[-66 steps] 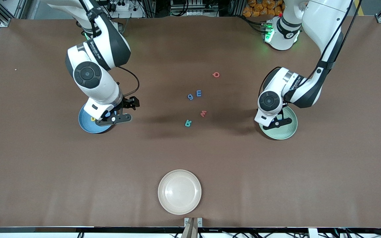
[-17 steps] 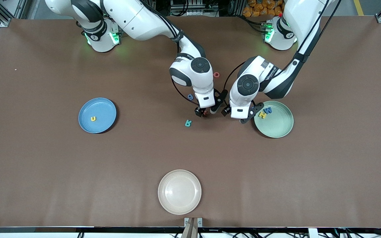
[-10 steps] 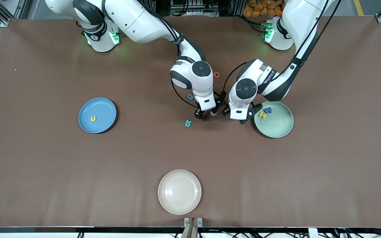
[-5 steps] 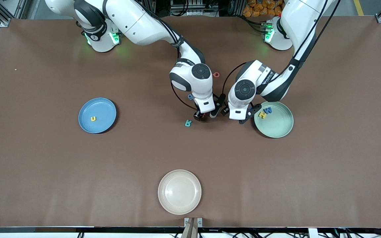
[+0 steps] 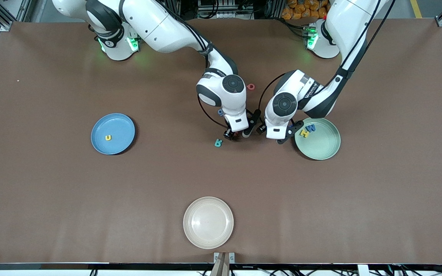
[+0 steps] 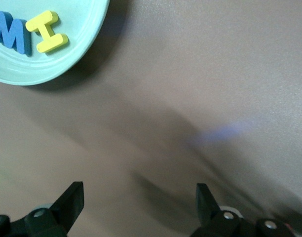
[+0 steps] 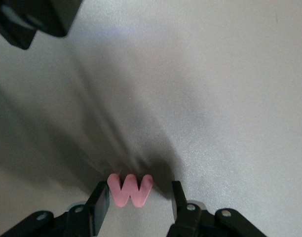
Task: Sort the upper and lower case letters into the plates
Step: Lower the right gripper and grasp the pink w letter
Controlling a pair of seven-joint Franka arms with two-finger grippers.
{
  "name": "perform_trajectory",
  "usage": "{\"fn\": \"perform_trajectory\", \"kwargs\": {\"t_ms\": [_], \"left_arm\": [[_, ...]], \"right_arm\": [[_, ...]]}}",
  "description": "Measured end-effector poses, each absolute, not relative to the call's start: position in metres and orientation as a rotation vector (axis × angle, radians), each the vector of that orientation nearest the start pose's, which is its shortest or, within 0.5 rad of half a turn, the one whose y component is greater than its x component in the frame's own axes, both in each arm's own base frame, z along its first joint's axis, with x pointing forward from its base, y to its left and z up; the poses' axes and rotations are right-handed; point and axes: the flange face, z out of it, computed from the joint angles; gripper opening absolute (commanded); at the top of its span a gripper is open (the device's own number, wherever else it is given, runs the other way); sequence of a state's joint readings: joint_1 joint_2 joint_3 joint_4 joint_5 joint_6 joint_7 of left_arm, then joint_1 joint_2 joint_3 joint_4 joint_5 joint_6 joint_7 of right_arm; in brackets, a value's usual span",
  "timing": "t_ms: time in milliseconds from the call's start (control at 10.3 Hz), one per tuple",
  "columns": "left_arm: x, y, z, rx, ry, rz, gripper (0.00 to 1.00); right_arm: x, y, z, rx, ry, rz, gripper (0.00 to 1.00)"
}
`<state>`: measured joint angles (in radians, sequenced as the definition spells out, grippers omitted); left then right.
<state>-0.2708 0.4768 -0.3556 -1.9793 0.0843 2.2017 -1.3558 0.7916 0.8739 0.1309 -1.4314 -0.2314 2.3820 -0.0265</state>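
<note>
The right claw [image 7: 136, 207] is down at the surface [image 5: 52, 191] near its middle, its fingers [image 7: 99, 207] set apart on either side of the pink letter w [image 7: 130, 190]; one finger touches it, the other has a small gap. My advice: close slowly and squarely on the letter's flat edges, since something so thin may tip or squirt out, then lift straight up before heading to the blue plate [image 5: 112, 133], which holds a yellow u [image 5: 108, 137]. The left claw [image 6: 136, 207] hovers beside it, spread wide and empty, near the mint green plate [image 6: 67, 69] with the blue M [image 6: 13, 37] and yellow I [image 6: 48, 38].

Only the right wrist view shows the finger-to-letter gap. Only the front view shows the teal R [image 5: 218, 143] just nearer the front edge.
</note>
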Motion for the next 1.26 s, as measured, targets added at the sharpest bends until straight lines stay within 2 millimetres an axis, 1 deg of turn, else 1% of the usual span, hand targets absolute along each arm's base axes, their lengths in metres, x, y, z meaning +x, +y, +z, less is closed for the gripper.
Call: {"fn": "perform_trajectory", "kwargs": {"t_ms": [97, 193, 290, 870, 966, 1160, 1256], "left_arm": [[0.4794, -0.3386, 0.2213, -2.819, -1.014, 0.311, 1.0], [0.4795, -0.3385, 0.2213, -2.819, -1.015, 0.311, 1.0], [0.4796, -0.3383, 0.2212, -2.819, -1.015, 0.311, 1.0], [0.4808, -0.3375, 0.2192, -2.824, -1.022, 0.307, 1.0], [0.4809, -0.3367, 0.2172, -2.822, -1.024, 0.31, 1.0], [0.4806, -0.3366, 0.2144, -2.821, -1.024, 0.315, 1.0], [0.4803, -0.3382, 0.2148, -2.825, -1.022, 0.312, 1.0]], "right_arm": [[0.4587, 0.5714, 0.1807, -2.727, -1.595, -0.171, 0.53], [0.4589, 0.5716, 0.1808, -2.727, -1.594, -0.171, 0.47], [0.4594, 0.572, 0.1807, -2.726, -1.593, -0.172, 0.45], [0.46, 0.5726, 0.1808, -2.733, -1.57, -0.169, 0.45], [0.4601, 0.5725, 0.1804, -2.739, -1.559, -0.169, 0.5], [0.4614, 0.5711, 0.1784, -2.764, -1.516, -0.164, 0.43], [0.4623, 0.5712, 0.1778, -2.773, -1.499, -0.165, 0.42]]}}
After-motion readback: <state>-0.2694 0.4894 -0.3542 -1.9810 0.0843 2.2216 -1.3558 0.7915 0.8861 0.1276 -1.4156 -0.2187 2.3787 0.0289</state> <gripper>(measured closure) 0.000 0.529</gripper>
